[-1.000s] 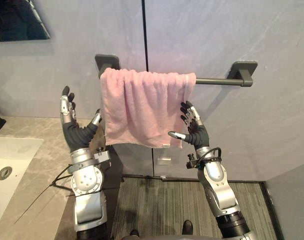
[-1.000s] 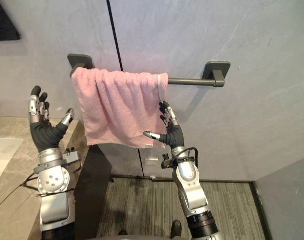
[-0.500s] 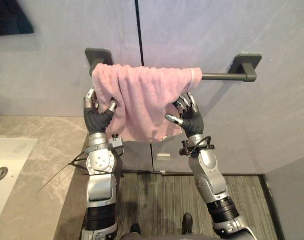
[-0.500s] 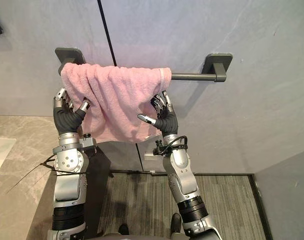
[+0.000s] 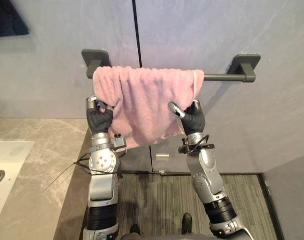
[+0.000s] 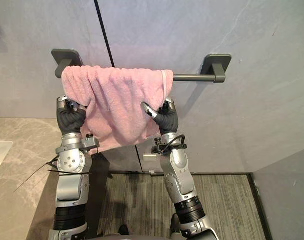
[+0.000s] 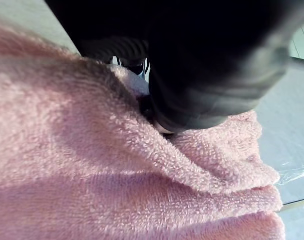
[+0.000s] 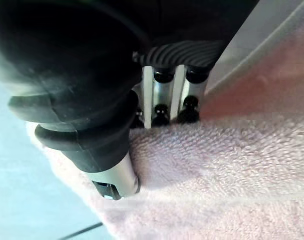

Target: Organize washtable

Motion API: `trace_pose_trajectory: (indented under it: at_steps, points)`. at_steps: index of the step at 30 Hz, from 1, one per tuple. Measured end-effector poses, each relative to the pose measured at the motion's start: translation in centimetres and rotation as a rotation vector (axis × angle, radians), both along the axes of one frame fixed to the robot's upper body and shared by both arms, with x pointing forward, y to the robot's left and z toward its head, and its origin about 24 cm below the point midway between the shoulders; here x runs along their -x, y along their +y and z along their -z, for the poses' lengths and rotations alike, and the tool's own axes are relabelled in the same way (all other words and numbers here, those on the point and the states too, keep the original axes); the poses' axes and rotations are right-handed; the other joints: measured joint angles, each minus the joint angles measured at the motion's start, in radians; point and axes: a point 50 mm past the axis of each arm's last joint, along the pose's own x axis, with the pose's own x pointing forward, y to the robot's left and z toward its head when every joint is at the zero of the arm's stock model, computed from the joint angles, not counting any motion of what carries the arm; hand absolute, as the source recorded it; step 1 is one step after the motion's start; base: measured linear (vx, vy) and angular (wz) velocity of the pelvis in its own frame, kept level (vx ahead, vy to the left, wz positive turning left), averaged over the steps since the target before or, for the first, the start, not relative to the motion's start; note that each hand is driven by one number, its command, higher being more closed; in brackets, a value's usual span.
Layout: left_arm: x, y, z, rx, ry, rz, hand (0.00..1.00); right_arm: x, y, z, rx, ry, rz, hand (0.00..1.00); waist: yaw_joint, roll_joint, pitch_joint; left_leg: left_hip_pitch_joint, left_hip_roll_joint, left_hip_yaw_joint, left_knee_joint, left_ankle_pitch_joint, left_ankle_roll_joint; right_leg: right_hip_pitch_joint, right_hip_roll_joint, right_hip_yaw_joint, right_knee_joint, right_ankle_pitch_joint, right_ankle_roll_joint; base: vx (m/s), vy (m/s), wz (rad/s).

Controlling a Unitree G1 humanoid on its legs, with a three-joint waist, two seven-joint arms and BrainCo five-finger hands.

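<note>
Towel: The pink towel (image 5: 144,102) hangs over the dark towel bar (image 5: 223,77) on the grey wall (image 5: 272,125). It sits at the left end of the bar, and the right end of the bar is bare.
Left hand: The left hand (image 5: 98,119) is up at the towel's left edge. Its fingers are curled round the cloth there.
Right hand: The right hand (image 5: 192,117) is at the towel's right edge. It pinches the cloth, with the thumb in front and the fingers behind.
Done: The towel is on the bar, so the hanging part looks done.
Left to do: The towel is not neat yet. It is bunched in folds and its bottom edge dips low in the middle. It looks like the hands are there to pull it flat and even. This is a guess from how the cloth lies.
Eye views: They show the whole towel, the bar and both hands at once. They also show the stone counter (image 5: 36,165) and the white sink (image 5: 6,160) off to the left.
Right wrist view: It shows the pinch from very close. The thumb (image 8: 116,175) presses on the fluffy cloth, and the fingers (image 8: 162,107) go in behind it.
Left wrist view: It shows thick folds of towel pushed right up against the hand's dark cover.
</note>
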Motion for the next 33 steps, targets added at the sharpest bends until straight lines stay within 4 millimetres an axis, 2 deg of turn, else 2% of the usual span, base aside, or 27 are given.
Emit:
trace_pose_trajectory:
  at_steps: [6,11,13,27,28,29,33]
  points:
    - [0.0,0.0,0.1,0.0,0.002,-0.002,1.0,-0.2,-1.0,0.0,-0.003,0.003,0.045,1.0,-0.001,0.0,0.006,0.002,0.001,0.002,0.0,0.0,0.0,0.0,0.001,0.002,0.0,0.0,0.0,-0.03,-0.023,-0.01]
    - [0.1,0.3,0.2,0.002,0.005,-0.012,1.0,-0.1,-3.4,0.1,-0.031,0.002,0.137,1.0,-0.002,0.0,0.006,0.005,0.0,0.003,0.0,0.0,0.0,0.002,0.001,0.004,0.0,0.0,0.0,0.0,0.0,0.0]
    - [0.1,0.3,0.2,0.003,0.008,-0.012,1.0,0.2,-3.7,0.5,-0.032,0.012,0.149,1.0,-0.003,0.0,0.006,0.011,0.0,0.003,0.0,0.0,0.0,0.007,0.001,0.004,0.0,0.0,0.0,0.0,0.0,0.0]
    - [0.3,1.0,0.6,0.013,0.009,-0.04,1.0,1.0,-4.1,1.1,-0.014,0.013,0.136,1.0,-0.006,0.002,0.007,0.034,0.002,0.027,-0.001,-0.001,0.0,0.021,0.005,0.023,0.0,0.002,0.002,-0.03,-0.013,-0.04]
    - [0.3,1.1,0.6,0.013,0.009,-0.042,1.0,1.0,-4.1,1.2,-0.013,0.014,0.137,0.0,-0.006,0.002,0.007,0.034,0.001,0.027,-0.001,-0.001,0.0,0.021,0.005,0.023,0.0,0.002,0.002,0.0,0.0,0.0]
    - [0.3,1.1,0.6,0.013,0.009,-0.042,0.0,1.1,-4.1,1.2,-0.013,0.015,0.138,0.0,-0.005,0.002,0.007,0.035,0.001,0.027,-0.002,-0.001,0.0,0.021,0.005,0.023,0.0,0.002,0.003,0.0,0.0,0.0]
    - [0.4,1.3,0.6,0.015,0.009,-0.051,0.0,1.3,-4.8,1.9,-0.012,0.044,0.167,0.0,-0.002,0.002,0.007,0.035,0.001,0.027,-0.003,-0.001,0.0,0.021,0.005,0.023,0.0,0.002,0.003,0.0,0.0,0.0]
